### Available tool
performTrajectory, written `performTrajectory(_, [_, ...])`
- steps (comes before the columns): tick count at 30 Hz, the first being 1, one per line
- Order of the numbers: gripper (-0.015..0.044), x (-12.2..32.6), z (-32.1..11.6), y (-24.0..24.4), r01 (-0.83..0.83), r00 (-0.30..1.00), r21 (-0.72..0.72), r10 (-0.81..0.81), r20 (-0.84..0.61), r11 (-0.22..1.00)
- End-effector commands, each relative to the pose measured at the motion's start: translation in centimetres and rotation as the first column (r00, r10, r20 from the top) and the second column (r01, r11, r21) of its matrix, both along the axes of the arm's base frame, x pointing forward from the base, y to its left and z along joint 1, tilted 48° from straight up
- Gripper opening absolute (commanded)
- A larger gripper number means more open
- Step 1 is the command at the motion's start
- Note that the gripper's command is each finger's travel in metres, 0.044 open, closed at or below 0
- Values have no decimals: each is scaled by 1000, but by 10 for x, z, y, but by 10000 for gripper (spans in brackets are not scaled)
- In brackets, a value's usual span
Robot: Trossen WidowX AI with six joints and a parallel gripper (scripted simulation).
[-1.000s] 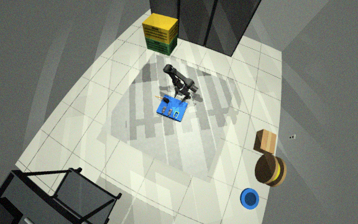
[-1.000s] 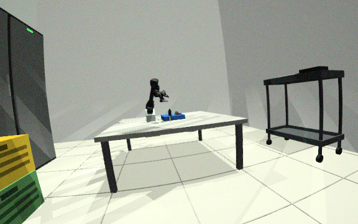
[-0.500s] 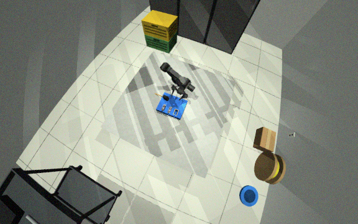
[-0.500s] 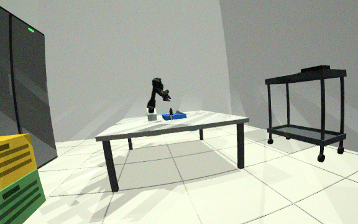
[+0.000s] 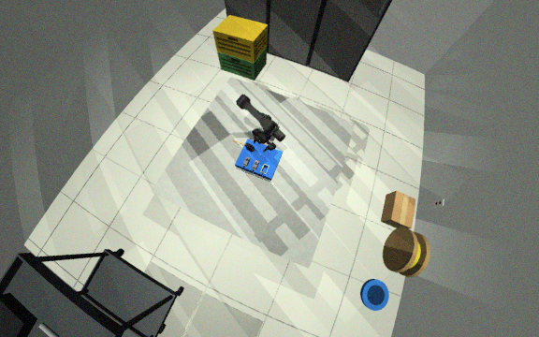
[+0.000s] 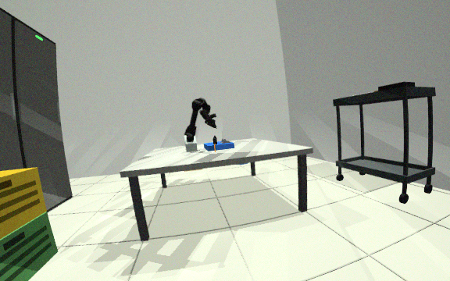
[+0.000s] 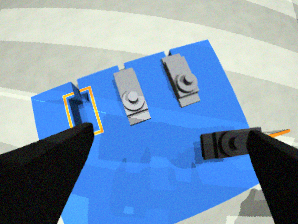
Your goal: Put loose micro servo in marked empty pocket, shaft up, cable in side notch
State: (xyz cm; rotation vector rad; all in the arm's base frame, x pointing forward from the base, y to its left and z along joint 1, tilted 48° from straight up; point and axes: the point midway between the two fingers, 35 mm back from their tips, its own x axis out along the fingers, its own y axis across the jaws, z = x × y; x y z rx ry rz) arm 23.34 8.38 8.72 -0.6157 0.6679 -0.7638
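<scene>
The blue deck (image 5: pixel 275 159) (image 6: pixel 224 147) (image 7: pixel 153 176) lies on the table in front of the arm's base. Two grey servos (image 7: pixel 132 98) (image 7: pixel 181 82) sit in their pockets. The marked empty pocket (image 7: pixel 97 117) (image 5: pixel 265 168), outlined in orange in the wrist view, is beside them at the deck's end. The loose black micro servo (image 7: pixel 222 144) (image 5: pixel 250 147) (image 6: pixel 214 140) rests on the deck near the opposite edge, its orange cable (image 7: pixel 280 132) (image 5: pixel 239 140) trailing off the deck. My gripper (image 7: pixel 171 134) (image 5: pixel 265 139) (image 6: pixel 212 125) is open and empty, hanging above the deck with the servo by one finger.
The deck sits on a grey table (image 6: pixel 272 150). A black cart (image 6: pixel 385 133) (image 5: pixel 78 290) stands off to one side. Yellow and green crates (image 5: pixel 241 44) (image 6: pixel 6 218) and dark cabinets (image 5: pixel 307 28) are behind the arm. A cardboard box (image 5: pixel 398 209), a spool (image 5: pixel 405 253) and a blue disc (image 5: pixel 374 295) lie on the floor.
</scene>
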Motion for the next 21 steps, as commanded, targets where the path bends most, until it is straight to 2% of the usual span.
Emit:
performTrajectory(1, [440,2,6,-10,93,993,94,-100,64,991])
performTrajectory(11, [440,2,16,-37,284,921,301,-347,180,910])
performTrajectory(21, [440,-1,27,-62,418,767,499,-590,254,759])
